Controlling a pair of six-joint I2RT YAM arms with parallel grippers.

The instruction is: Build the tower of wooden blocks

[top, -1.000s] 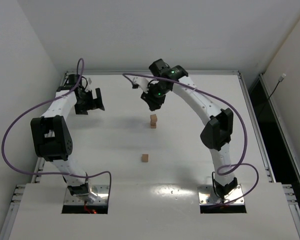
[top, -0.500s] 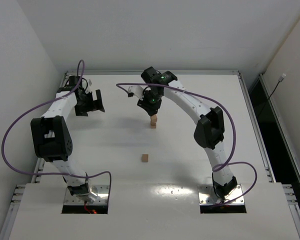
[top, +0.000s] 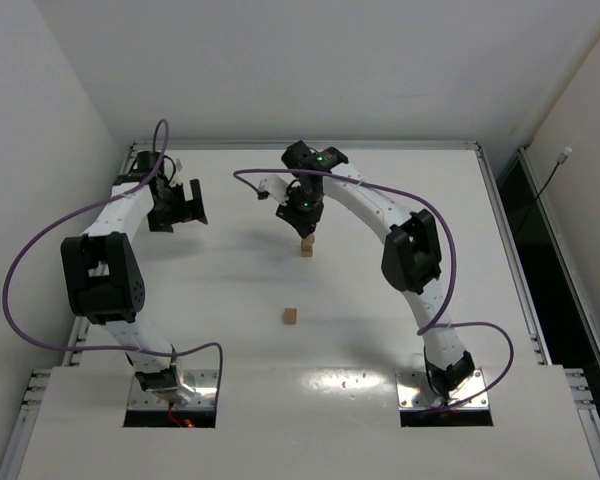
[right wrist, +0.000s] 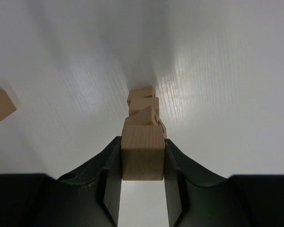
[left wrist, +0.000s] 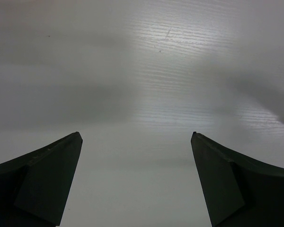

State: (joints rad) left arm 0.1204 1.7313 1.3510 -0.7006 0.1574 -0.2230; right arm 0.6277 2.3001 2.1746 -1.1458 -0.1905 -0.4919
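Observation:
The tower (top: pixel 307 247) is a short stack of tan wood blocks at the table's middle back. It also shows in the right wrist view (right wrist: pixel 142 105). My right gripper (top: pixel 305 222) is shut on one wood block (right wrist: pixel 143 152) and holds it directly over the tower's top; I cannot tell whether they touch. A loose wood block (top: pixel 291 316) lies nearer the front and shows at the left of the right wrist view (right wrist: pixel 1 105). My left gripper (top: pixel 187 205) is open and empty at the back left, over bare table (left wrist: pixel 136 135).
The white table (top: pixel 400 320) has raised metal edges. White walls stand close on the left and at the back. Purple cables loop from both arms above the table.
My right gripper has moved straight down with its block, from higher above the tower to right over its top. The left arm has not moved.

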